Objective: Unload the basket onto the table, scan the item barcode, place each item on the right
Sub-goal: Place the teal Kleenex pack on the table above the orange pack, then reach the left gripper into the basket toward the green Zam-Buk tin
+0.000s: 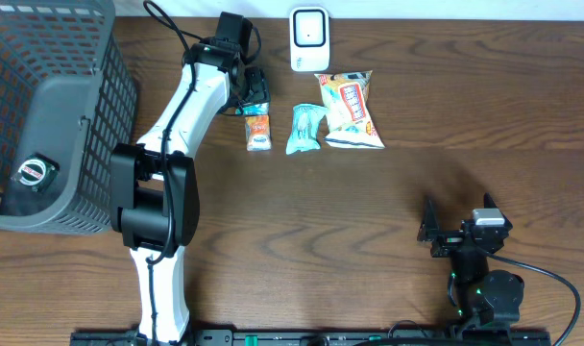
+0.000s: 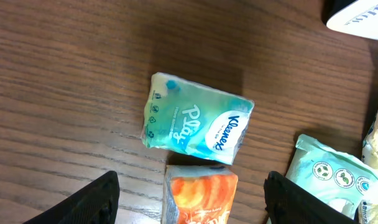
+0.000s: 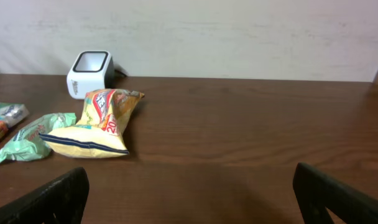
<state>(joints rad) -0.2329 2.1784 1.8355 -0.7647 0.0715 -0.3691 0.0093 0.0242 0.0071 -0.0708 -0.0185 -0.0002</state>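
**Position of the item.** The tissue pack (image 2: 195, 121) lies flat on the surface (image 2: 64, 74), printed face up. It sits at the far side, just left of the scanner (image 1: 309, 38). An orange packet (image 2: 201, 199) lies touching or just beside its near edge. A green pouch (image 1: 306, 128) and a chip bag (image 1: 350, 109) lie further right.

**Left fingers.** The left fingers (image 2: 102, 199) stand wide apart and hold nothing. In the left wrist view they straddle the orange packet. The tissue pack lies just ahead of the tips, not between them.

**Right fingers.** The right fingers (image 3: 58, 199) are fully spread and empty. They sit at the near right, well apart from every item.

**Governing relation.** The left arm is by far the nearer. The long axis of the tissue pack runs nearly parallel to the line joining the two left fingers, slightly tilted. The gap appears wide enough to take it lengthwise. A grasp would likely need a short forward advance first. No barcode shows on the upper face, so its location cannot be told.
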